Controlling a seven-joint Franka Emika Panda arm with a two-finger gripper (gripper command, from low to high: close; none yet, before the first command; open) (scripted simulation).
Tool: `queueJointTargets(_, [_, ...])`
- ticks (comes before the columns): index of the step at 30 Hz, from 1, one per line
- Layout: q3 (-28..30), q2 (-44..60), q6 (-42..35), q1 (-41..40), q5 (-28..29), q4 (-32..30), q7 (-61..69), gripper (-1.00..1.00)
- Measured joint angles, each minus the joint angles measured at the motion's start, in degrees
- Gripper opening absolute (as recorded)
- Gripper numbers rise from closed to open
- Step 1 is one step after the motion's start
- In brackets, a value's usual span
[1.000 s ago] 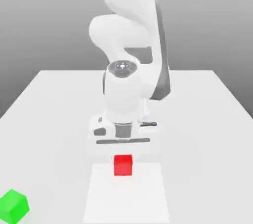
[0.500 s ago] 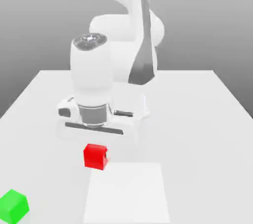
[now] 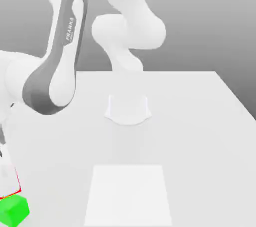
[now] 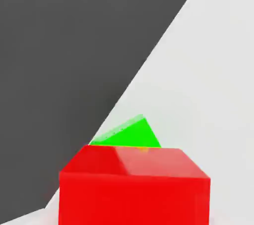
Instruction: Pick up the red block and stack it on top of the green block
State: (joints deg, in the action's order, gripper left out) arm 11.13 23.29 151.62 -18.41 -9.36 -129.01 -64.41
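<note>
White table (image 3: 200, 121), paler square patch (image 3: 128, 193)

A white table (image 3: 200, 121) fills the lower part of the exterior view, with a paler square patch (image 3: 127, 196) near its front edge. Behind it a plain grey backdrop (image 3: 210, 16) darkens toward the table's far edge.

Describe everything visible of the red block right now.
The red block is a plain bright-red cube with matte, unmarked faces. In the hand view it sits close to the camera, two faces showing, with the green block partly hidden beyond it near the table's edge. In the exterior view just a thin red outline of it peeks out at the exterior view's left edge, directly above the green block. Whether they touch cannot be told.
</note>
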Motion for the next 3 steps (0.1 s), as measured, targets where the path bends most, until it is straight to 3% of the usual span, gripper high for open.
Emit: queueJointTargets(3, [0.0, 0.0, 0.0, 0.0, 0.0, 0.0, 0.0, 1.0])
